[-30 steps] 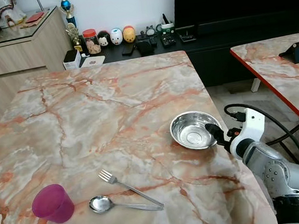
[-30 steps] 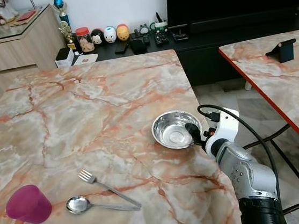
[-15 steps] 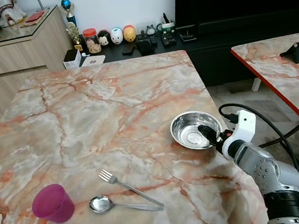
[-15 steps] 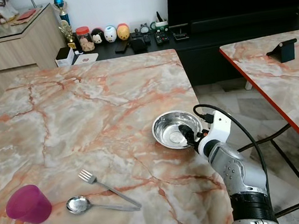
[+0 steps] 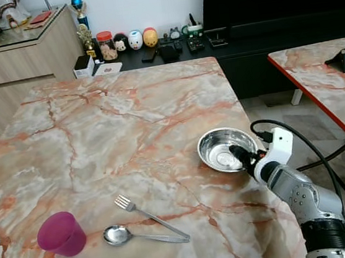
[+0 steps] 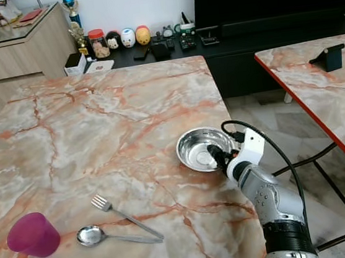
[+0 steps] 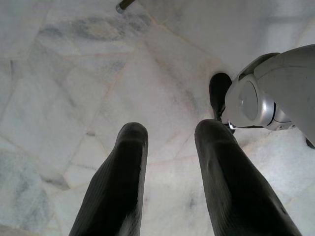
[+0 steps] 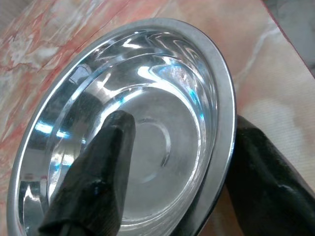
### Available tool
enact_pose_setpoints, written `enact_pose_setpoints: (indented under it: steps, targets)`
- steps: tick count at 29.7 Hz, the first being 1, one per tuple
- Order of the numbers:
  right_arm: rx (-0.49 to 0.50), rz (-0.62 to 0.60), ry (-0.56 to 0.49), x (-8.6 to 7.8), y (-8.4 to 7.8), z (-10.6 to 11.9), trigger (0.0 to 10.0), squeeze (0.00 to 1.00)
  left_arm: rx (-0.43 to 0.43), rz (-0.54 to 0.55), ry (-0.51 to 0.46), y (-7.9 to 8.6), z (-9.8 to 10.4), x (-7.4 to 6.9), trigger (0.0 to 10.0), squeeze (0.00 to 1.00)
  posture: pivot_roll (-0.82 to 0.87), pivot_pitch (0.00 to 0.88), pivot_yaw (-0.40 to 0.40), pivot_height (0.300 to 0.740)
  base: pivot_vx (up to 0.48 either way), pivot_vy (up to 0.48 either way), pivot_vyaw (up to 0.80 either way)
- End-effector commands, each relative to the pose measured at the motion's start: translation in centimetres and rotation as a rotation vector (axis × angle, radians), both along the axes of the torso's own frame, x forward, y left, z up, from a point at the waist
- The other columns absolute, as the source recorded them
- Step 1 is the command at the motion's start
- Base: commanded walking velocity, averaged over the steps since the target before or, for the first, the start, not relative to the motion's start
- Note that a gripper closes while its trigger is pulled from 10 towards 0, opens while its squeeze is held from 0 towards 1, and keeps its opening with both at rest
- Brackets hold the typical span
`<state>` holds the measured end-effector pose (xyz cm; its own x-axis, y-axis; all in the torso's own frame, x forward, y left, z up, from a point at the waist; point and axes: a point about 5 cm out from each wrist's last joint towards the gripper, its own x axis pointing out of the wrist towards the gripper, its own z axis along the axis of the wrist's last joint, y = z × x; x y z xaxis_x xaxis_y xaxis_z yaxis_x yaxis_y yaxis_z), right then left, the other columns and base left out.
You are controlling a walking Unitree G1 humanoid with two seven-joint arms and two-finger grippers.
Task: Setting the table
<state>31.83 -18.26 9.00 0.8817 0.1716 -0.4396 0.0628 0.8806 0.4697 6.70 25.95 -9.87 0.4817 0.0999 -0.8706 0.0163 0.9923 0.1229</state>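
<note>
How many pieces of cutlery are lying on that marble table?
2: a fork and a spoon, side by side near the table's front edge, right of the pink cup. None seem hidden.

The right gripper straddles the near rim of the steel bowl, one finger inside, one outside by the table edge. Beyond the bowl the marble table runs bare, wide passage ahead and to its left. Well off to its left and nearer the robot lie the fork, spoon and pink cup. To its right, open floor, then a second table.
</note>
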Motion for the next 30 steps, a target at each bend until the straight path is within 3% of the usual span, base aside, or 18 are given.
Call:
enact_pose_setpoints:
  steps: [1, 30]
  targets:
    - [-0.004, 0.014, -0.007, 0.25, 0.33, 0.24, 0.0, 0.00, 0.003, -0.001, 0.024, 0.21, -0.07, -0.61, 10.0, 0.00, -0.05, 0.000, 0.064, 0.740, 0.000, 0.000, 0.00]
    - [0.002, 0.022, -0.038, 0.55, 0.88, 0.66, 0.0, 0.00, -0.004, -0.007, 0.037, 0.28, -0.10, -0.84, 10.0, 0.00, -0.06, 0.000, 0.068, 0.740, 0.000, 0.000, 0.00]
